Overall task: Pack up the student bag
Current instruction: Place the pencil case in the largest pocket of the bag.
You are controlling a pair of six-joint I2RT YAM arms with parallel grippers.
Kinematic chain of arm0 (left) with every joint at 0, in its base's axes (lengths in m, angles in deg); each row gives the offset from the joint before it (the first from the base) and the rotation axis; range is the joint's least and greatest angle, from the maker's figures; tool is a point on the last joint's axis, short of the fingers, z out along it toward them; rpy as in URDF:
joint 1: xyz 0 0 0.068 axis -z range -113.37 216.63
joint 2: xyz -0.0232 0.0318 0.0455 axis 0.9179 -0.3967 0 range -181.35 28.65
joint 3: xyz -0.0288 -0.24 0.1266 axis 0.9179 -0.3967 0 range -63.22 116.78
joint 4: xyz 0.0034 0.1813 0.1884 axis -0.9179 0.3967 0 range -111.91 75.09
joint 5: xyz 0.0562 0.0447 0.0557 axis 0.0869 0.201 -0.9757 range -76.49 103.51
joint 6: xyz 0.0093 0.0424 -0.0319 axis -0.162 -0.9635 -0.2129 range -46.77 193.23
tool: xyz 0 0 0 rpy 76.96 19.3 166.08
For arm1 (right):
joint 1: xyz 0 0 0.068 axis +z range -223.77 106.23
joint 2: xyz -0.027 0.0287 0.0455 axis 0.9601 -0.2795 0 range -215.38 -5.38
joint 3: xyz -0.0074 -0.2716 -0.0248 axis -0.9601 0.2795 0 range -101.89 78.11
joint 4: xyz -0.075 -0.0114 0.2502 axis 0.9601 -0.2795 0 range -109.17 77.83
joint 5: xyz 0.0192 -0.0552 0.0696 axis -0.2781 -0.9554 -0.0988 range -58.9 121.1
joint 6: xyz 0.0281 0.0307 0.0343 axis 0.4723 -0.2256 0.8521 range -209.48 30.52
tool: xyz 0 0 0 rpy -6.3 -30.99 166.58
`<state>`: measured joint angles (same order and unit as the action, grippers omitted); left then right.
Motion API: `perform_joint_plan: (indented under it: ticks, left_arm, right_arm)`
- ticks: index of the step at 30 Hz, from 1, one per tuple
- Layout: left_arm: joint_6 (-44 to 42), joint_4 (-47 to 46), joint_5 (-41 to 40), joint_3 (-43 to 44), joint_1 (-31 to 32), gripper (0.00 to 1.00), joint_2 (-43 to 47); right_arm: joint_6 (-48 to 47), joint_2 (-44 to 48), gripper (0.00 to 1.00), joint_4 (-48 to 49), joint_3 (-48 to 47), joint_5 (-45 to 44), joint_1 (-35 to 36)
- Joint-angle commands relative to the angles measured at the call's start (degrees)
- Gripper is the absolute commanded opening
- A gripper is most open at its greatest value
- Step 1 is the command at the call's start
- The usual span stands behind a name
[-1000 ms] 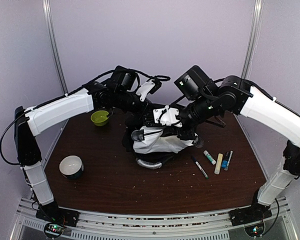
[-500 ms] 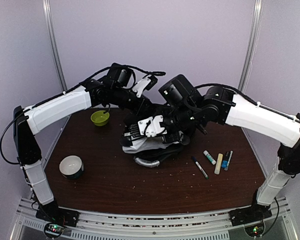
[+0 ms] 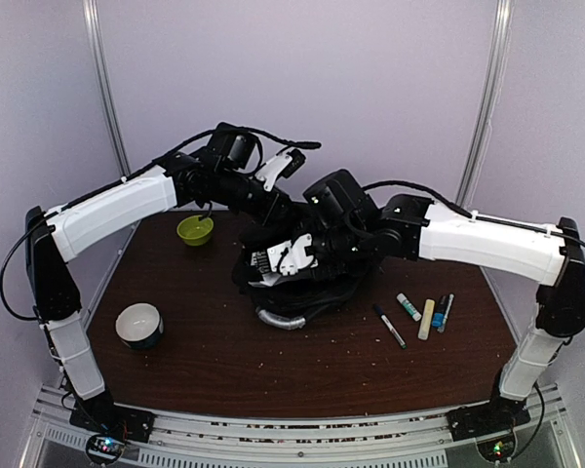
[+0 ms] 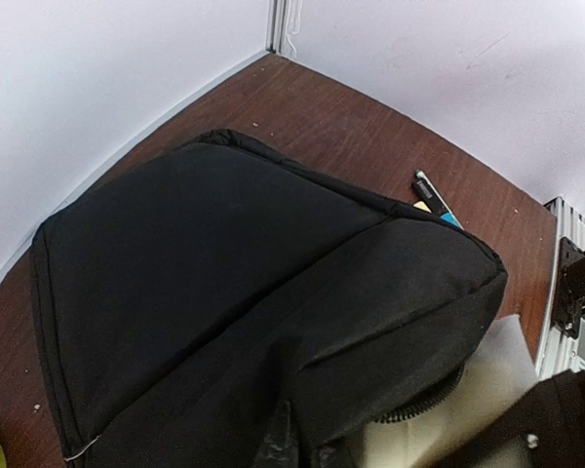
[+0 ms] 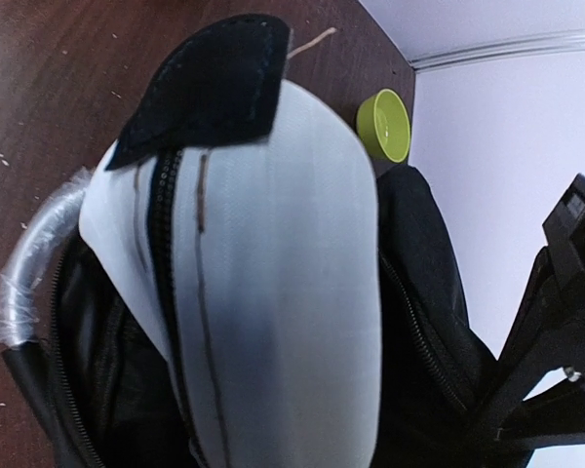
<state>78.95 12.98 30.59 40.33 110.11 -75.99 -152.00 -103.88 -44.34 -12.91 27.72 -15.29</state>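
The student bag (image 3: 322,285), a black backpack with a grey handle (image 3: 276,319), lies at the table's middle. It fills the left wrist view (image 4: 224,283). My left gripper (image 3: 276,208) is at the bag's far top edge, pinching a fold of its fabric (image 4: 285,429); its fingertips show at the bottom edge of the left wrist view. My right gripper (image 3: 281,261) is over the bag's open mouth and holds a white zippered pouch (image 5: 273,273), which is partly inside the opening (image 5: 97,361). The pouch hides the right fingers. The pouch also shows in the left wrist view (image 4: 487,385).
A green bowl (image 3: 195,230) stands left of the bag. A white and black bowl (image 3: 139,325) sits at the front left. Several markers (image 3: 427,318) and a black pen (image 3: 390,327) lie right of the bag. Walls close off the back and sides.
My right gripper has moved left and down with the white pouch, pushing it into the bag's opening; much less of the pouch shows. My left gripper has stayed on the bag's edge.
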Motion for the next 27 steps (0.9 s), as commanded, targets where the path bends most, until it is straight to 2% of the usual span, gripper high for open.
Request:
perform_joint_plan:
  ticks: [1, 6, 13, 18, 27]
  left_arm:
    - [0.61, -4.48, 3.27, 1.73, -0.42, 0.0, 1.87]
    - [1.05, -4.4, 3.69, 1.73, -0.43, 0.0, 2.16]
    - [1.69, -3.54, 4.23, 1.82, -0.48, 0.0, 2.58]
    - [2.08, -3.61, 4.4, 1.01, -0.45, 0.0, 2.86]
    - [2.57, -4.13, 5.21, -0.45, -0.38, 0.0, 3.3]
  right_arm:
    - [-2.56, -1.97, 0.0, 12.48, 2.01, -5.25, -1.47]
    - [-4.97, -6.07, 0.0, 19.26, 2.25, -9.31, -3.15]
    - [-6.2, -12.16, 0.0, 23.43, -0.31, -11.58, -6.87]
    - [-7.09, -17.3, 0.0, 27.22, -2.29, -16.27, -8.39]
    - [-6.7, -23.66, 0.0, 29.13, -7.49, -21.91, -10.58]
